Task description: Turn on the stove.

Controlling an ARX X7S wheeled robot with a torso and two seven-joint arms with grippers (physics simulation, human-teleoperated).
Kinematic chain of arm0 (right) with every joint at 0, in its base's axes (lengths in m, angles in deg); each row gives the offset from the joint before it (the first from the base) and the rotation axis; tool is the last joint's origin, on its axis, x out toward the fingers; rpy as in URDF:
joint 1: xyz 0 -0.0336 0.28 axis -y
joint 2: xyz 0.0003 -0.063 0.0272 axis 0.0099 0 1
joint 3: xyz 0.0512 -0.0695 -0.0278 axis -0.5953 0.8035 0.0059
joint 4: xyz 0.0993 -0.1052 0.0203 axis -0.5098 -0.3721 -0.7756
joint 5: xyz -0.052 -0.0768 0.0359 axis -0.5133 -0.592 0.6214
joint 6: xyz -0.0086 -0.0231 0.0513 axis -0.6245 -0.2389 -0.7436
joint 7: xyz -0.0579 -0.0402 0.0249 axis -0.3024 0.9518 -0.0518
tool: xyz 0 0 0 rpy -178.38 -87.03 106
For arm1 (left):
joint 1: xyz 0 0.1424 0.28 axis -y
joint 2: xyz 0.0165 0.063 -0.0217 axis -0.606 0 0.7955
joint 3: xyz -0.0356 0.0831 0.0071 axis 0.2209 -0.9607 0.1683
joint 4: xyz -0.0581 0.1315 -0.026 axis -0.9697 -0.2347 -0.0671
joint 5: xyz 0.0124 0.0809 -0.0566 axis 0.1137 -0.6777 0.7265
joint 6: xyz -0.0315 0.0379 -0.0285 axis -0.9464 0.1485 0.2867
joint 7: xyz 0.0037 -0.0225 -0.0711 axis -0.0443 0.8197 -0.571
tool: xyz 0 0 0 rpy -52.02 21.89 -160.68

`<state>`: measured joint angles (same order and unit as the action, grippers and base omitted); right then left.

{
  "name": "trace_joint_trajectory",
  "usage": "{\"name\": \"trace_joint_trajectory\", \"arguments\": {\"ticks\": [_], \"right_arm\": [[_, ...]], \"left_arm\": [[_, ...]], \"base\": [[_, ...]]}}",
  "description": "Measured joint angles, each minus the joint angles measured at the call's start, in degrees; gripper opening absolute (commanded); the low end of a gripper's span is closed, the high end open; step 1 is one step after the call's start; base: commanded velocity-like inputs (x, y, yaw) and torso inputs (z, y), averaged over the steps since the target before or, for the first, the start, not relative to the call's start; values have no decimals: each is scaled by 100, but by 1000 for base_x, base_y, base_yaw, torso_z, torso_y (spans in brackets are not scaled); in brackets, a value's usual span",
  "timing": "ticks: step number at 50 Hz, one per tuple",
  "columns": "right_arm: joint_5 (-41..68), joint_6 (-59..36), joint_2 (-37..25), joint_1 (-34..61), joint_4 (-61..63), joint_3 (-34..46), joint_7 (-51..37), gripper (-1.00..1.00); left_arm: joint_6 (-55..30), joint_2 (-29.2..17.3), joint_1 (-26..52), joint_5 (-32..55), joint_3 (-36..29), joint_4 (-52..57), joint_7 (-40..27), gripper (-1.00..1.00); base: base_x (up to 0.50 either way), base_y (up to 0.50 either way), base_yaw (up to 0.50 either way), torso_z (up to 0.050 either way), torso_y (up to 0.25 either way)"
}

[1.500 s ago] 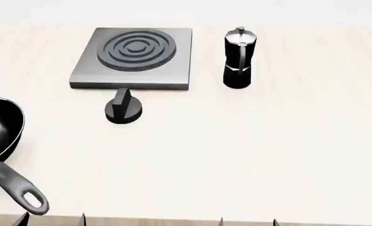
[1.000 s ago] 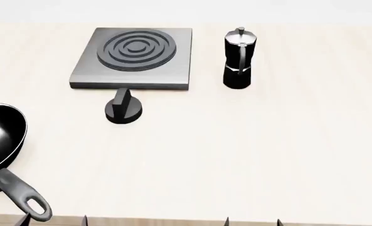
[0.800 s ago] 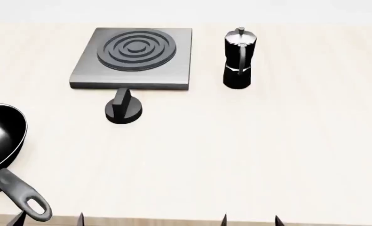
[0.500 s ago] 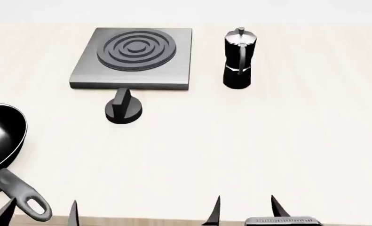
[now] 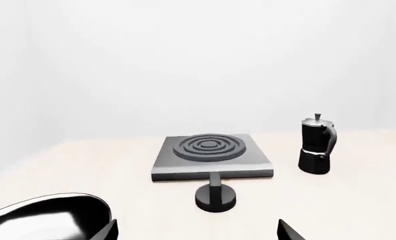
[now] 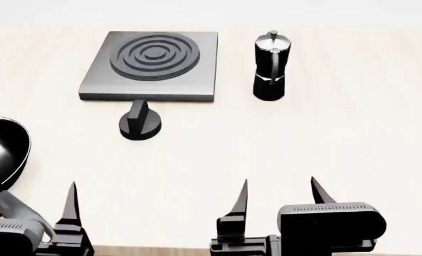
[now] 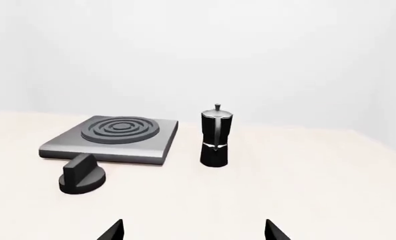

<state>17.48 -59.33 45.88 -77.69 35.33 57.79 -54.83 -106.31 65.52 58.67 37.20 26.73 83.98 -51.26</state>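
Pale table (image 6: 303, 138) w/ white bkgd. Stove (image 6: 151, 65) sat at far left-centre, its knob (image 6: 140, 121) just in front, apart from slab. Moka pot (image 6: 270, 65) stood right of stove; frying pan (image 6: 3, 152) at left edge. Left end effector (image 6: 29, 202) & right end effector (image 6: 278, 200) both spread open near front edge, holding nothing.

- Stove (image 6: 97, 80): brushed dark-grey slab, darker concentric-ring burner.
- Knob (image 6: 140, 124): matt black.
- Moka pot (image 6: 270, 66): glossy black, silver lid and band.
- Frying pan (image 6: 1, 154): glossy black, pale rim.
- Table (image 6: 325, 133): pale cream wood grain.
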Motion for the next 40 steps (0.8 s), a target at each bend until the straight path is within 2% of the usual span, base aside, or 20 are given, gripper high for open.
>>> {"name": "trace_joint_trajectory", "arguments": {"ticks": [18,40], "right_arm": [[126,-638,-174,386,726,21,-77,100],[22,-795,-326,602,906,270,-203,100]], "left_arm": [[-692,-19,577,397,235,750,-123,100],[-768,-37,777,554,231,827,-262,100]], "base": [[0,0,0,0,0],[0,35,0,0,0]]}}
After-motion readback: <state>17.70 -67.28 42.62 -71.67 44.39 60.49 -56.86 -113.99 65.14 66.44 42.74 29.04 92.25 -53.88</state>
